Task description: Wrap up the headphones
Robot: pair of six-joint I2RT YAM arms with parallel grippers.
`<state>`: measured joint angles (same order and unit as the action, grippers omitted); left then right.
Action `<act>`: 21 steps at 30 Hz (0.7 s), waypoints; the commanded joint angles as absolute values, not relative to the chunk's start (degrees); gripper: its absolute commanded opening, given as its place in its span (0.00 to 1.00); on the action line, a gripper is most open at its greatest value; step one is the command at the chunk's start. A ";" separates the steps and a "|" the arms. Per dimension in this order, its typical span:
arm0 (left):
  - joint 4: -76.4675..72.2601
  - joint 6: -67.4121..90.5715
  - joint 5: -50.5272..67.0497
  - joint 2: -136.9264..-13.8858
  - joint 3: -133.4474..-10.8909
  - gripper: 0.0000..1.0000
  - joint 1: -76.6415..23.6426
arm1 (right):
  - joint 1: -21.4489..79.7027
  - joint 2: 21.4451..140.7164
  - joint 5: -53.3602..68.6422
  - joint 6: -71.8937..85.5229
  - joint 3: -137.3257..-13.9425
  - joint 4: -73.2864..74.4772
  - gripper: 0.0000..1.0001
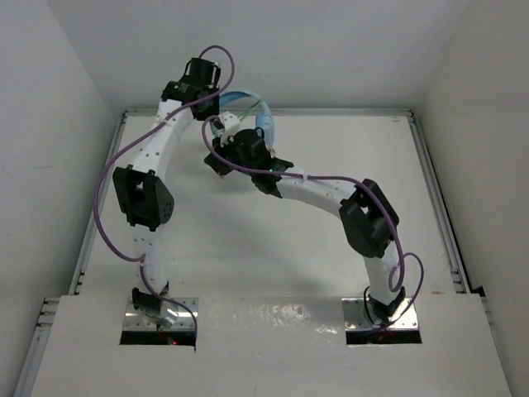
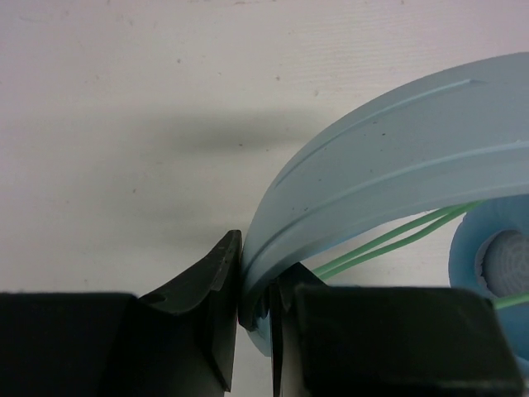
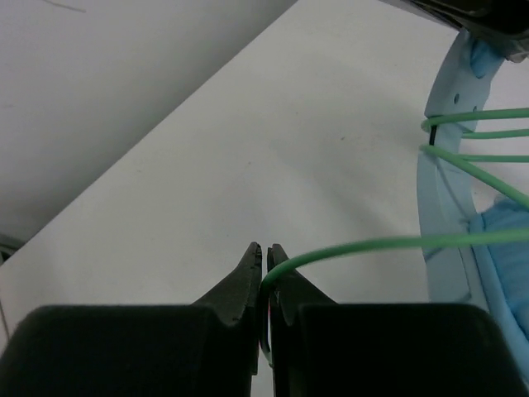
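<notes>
The light blue headphones (image 1: 263, 116) are held up at the far middle of the table, partly hidden by the two arms. My left gripper (image 2: 254, 285) is shut on the curved headband (image 2: 397, 157); an ear cup (image 2: 496, 265) shows at the right. My right gripper (image 3: 265, 263) is shut on the thin green cable (image 3: 388, 242), which runs right to the headband (image 3: 442, 207), where several turns of cable cross it. In the top view my left gripper (image 1: 207, 106) is just left of the headband and my right gripper (image 1: 225, 131) is below it.
White walls close in the table (image 1: 314, 248) on the left, right and far side. Purple arm cables (image 1: 103, 194) loop beside both arms. The right arm (image 1: 364, 215) arches across the table's middle.
</notes>
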<state>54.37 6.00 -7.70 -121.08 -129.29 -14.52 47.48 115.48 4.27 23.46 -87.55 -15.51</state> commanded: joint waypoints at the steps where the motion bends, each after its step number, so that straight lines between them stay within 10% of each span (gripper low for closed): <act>1: 48.51 12.04 -1.50 -116.46 -130.08 0.00 -14.24 | 49.83 117.33 3.70 20.57 -91.67 -11.89 0.05; 7: 50.10 15.11 4.21 -116.63 -128.94 0.00 -12.92 | 49.92 115.32 0.35 18.55 -86.41 -8.88 0.50; 21: 47.02 15.73 4.04 -115.66 -129.02 0.00 -12.22 | 49.83 108.02 4.03 15.12 -70.23 -8.79 0.77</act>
